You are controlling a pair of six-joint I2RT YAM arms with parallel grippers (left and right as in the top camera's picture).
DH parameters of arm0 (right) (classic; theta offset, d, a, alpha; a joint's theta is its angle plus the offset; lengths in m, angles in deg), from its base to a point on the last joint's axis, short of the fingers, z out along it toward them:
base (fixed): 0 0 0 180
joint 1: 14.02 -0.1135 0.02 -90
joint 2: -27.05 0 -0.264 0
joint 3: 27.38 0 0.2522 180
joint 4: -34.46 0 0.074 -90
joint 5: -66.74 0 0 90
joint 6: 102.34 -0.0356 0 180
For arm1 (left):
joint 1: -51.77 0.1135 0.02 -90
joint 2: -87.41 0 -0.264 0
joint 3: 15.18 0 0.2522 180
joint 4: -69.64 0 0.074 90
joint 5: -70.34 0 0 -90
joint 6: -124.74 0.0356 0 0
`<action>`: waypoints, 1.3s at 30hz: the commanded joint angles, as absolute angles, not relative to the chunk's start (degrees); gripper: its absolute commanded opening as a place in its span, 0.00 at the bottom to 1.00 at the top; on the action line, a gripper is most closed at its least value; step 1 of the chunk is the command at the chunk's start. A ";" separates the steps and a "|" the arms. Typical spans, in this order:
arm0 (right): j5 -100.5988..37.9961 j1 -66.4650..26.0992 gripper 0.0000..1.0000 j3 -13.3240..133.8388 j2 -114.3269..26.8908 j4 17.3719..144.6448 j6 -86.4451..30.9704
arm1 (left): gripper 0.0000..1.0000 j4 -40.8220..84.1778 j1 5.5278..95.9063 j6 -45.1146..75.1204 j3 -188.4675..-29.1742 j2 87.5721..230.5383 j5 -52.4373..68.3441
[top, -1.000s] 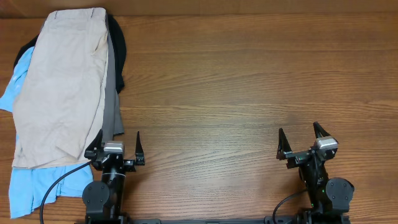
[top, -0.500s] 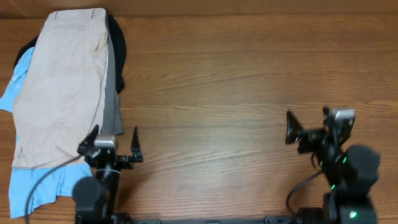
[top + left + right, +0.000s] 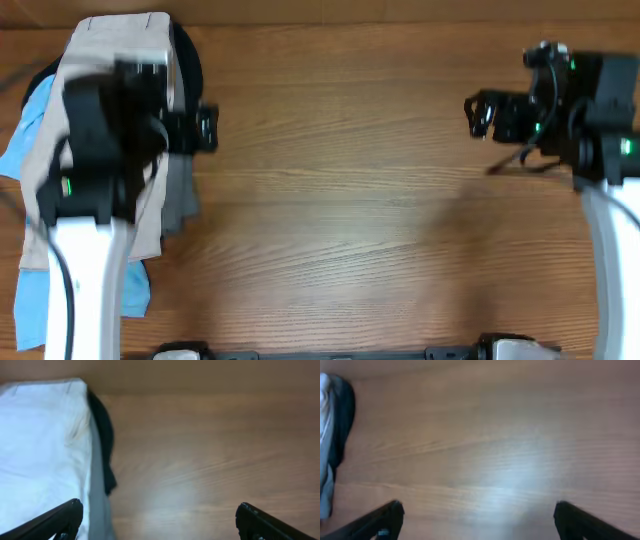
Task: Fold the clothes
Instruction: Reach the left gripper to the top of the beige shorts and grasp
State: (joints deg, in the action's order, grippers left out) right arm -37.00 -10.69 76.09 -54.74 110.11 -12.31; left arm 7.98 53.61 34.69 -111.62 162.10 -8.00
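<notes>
Under the left tool [image 3: 159, 512], which hangs spread wide and empty, lies the edge of the clothes pile. The beige shorts [image 3: 105, 38] are on top. A black garment [image 3: 102, 435] and a grey one [image 3: 180, 195] peek out from beneath them on the side that faces the bare tabletop [image 3: 350, 220]. A light-blue piece [image 3: 30, 300] shows from under the shorts on the pile's other side. One finger of this tool is over the cloth and the other over bare wood. Neither touches anything that I can make out.

The right tool [image 3: 478, 510] is also spread and holds nothing. It hovers over bare wood, well apart from the pile, and only a sliver of cloth shows at the far side of its view.

The main risk, as I judge it, is the stacked layers. A pinch at this edge could catch the grey or black cloth along with the shorts and drag the whole heap. If only the left tool lifts, with the right tool this far away, the shorts would probably bunch instead of spreading flat. A low approach could also push the edge into wrinkles.
</notes>
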 commanded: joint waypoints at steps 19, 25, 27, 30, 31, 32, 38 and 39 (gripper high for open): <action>-45.24 -10.42 0.95 80.57 -62.77 106.22 -12.35 | 1.00 24.31 66.88 45.29 -125.61 202.10 -13.82; -45.24 -10.51 0.88 80.46 -63.09 107.71 -12.35 | 0.99 27.55 68.37 47.65 -125.61 207.83 -11.67; -45.21 -10.53 0.86 80.46 -63.09 107.71 -12.35 | 0.95 29.71 68.54 47.67 -125.61 210.21 -11.67; -45.21 -10.51 0.80 80.44 -63.09 107.71 -12.35 | 0.90 32.97 68.67 47.62 -125.61 213.05 -11.65; -45.21 -10.51 0.78 80.46 -63.09 107.73 -12.35 | 0.88 34.48 68.67 47.60 -125.61 214.28 -11.43; -45.21 -10.51 0.77 80.46 -63.09 107.73 -12.35 | 0.86 35.20 68.67 47.54 -125.61 214.80 -10.73; -45.21 -10.51 0.75 80.44 -63.09 107.71 -12.35 | 0.56 36.75 68.61 43.71 -125.61 216.16 -10.62; -45.21 -10.51 0.75 80.46 -63.09 107.66 -12.35 | 0.54 36.97 68.61 43.14 -125.61 216.07 -10.60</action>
